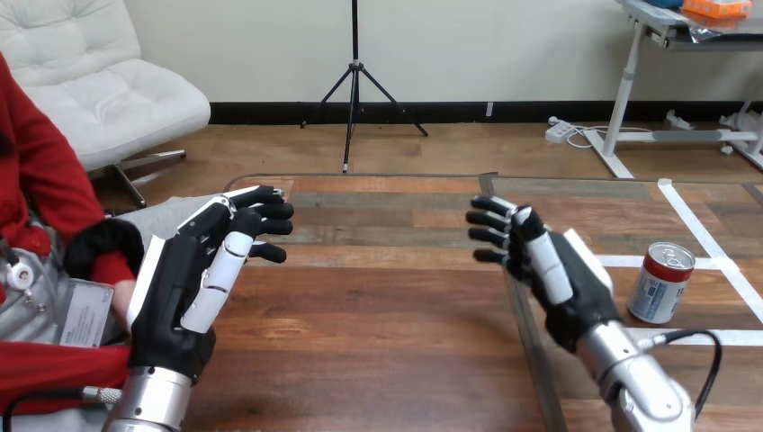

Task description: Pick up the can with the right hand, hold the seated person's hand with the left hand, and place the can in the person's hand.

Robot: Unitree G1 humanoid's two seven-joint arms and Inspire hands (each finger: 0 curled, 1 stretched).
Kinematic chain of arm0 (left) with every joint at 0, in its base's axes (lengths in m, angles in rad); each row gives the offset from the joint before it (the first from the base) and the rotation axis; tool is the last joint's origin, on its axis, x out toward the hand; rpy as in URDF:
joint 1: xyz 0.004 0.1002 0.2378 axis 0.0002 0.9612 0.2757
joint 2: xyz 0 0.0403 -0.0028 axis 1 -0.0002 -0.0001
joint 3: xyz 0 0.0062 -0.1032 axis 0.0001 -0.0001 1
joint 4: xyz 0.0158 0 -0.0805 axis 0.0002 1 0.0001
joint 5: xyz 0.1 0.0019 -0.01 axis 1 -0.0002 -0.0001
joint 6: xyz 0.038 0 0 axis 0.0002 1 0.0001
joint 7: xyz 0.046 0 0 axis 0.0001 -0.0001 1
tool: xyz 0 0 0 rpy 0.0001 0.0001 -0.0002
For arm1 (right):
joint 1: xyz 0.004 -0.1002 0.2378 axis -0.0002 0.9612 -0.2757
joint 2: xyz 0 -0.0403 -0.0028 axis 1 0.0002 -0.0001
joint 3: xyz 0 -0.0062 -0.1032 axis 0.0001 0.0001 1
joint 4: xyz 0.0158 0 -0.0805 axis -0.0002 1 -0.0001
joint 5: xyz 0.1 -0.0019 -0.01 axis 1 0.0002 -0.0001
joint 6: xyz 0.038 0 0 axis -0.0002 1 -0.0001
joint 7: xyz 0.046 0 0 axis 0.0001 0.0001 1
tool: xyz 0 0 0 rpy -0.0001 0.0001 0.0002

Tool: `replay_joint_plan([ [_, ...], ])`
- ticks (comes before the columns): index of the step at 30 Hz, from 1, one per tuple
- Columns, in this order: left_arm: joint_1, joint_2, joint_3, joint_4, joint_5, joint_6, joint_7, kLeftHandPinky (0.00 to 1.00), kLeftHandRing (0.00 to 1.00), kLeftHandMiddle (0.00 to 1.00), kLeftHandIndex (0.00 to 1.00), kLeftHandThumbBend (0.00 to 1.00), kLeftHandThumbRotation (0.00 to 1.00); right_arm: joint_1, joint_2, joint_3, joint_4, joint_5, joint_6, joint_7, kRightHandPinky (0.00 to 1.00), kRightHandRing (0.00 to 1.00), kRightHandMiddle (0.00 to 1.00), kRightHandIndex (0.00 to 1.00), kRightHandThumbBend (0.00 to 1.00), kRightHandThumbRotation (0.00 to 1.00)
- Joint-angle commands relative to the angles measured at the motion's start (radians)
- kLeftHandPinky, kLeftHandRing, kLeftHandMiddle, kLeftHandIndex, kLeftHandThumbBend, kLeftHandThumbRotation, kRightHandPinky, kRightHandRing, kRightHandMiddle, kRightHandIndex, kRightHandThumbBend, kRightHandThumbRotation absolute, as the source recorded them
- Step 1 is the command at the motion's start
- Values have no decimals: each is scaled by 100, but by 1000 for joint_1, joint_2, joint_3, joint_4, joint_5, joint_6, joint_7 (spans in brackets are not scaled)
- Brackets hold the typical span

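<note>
A red, white and blue can (660,282) stands upright on the table at the right, beside a white tape line. My right hand (549,270) hovers to the left of it, fingers straight and spread, a clear gap between hand and can. Over the table's left part my left hand (193,279) is raised with its fingers relaxed and holding nothing. The person sits at the left edge; a bit of the person's hand (124,293) peeks out behind my left hand, at the end of a red sleeve. Whether the two touch is hidden.
The wooden table (378,333) has white tape lines (711,247) marking its right part and a seam running down near my right arm. Bare wood lies between my two hands.
</note>
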Motion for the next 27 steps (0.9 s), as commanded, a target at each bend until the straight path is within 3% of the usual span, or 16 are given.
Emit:
replay_joint_plan([
  [1, -63, 22, -15, -11, 4, -16, -3, 54, 66, 67, 67, 54, 80, -179, -57, -44, 57, -10, -23, -49, 84, 87, 86, 86, 99, 99],
  [8, -60, 22, -15, -17, -1, -9, -6, 53, 66, 67, 67, 54, 80, -243, -94, -54, 134, -24, -49, -76, 84, 87, 87, 87, 94, 99],
  [18, -59, 21, -16, -22, -8, -1, -10, 54, 66, 67, 67, 56, 80, -322, -160, -41, 214, -83, -29, -172, 86, 89, 89, 88, 80, 100],
  [27, -60, 21, -15, -18, -6, -7, -10, 53, 65, 66, 65, 58, 79, -366, -203, -36, 260, -125, -19, -235, 91, 92, 92, 91, 82, 96],
])
